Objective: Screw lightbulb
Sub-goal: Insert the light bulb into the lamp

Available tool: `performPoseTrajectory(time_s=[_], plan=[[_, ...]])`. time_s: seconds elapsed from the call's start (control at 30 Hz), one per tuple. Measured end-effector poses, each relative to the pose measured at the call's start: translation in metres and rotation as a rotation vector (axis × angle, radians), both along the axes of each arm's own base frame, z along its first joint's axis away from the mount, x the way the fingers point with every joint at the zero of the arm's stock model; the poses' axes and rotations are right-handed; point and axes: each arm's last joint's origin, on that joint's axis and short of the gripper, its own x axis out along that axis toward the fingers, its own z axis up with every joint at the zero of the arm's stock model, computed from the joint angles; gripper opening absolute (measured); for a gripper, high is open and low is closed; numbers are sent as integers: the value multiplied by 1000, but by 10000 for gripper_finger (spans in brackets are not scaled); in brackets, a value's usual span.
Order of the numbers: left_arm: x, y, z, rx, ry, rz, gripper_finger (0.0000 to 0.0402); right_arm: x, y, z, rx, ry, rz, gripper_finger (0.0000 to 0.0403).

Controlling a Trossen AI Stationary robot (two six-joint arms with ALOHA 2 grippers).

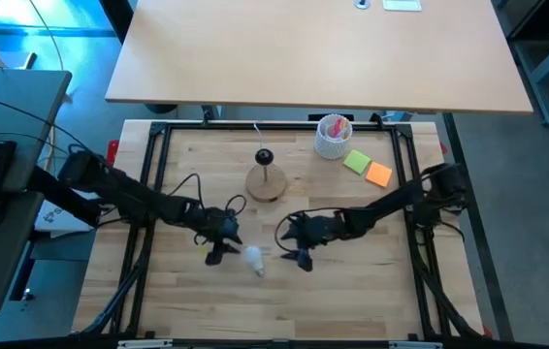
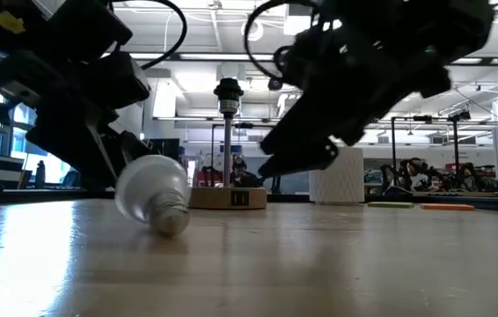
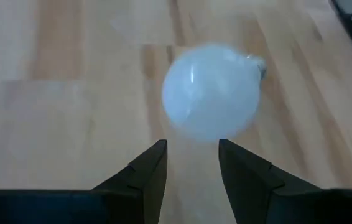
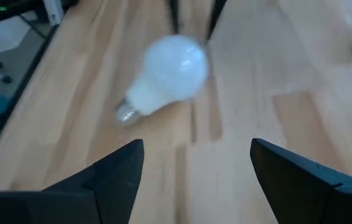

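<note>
While both grippers gape, lightbulb (image 1: pixel 253 257) lies sideways btwn them, base toward table's front edge.

The lightbulb (image 3: pixel 212 92) shows blurred in both wrist views, its screw base (image 3: pixel 258 64) mostly hidden in the left one.

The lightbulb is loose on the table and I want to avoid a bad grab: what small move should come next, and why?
Probably the left gripper should ease forward until its open fingers straddle the lightbulb, then close. The bulb lies on its side on the table, held by neither gripper, directly ahead of the left fingers; the left gripper, also open, sits just behind the glass.
</note>
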Motion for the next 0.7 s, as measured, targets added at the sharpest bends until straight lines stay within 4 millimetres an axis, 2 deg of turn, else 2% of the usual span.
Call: performPoseTrajectory(time_s=[0.2,0.33,0.5,0.6,0.7], plan=[[-10,-13,-11,43,120,48,137,20,-7,3,-7,22,-27,294],[-24,-26,-9,58,153,112,130,23,-6,6,-10,44,-40,294],[-31,-54,-1,-79,120,67,120,20,13,1,-1,53,10,293],[-34,-68,-3,-131,118,21,112,22,27,-12,-3,53,43,293],[-31,-73,-6,-126,73,69,101,31,36,-24,-12,67,55,293]])
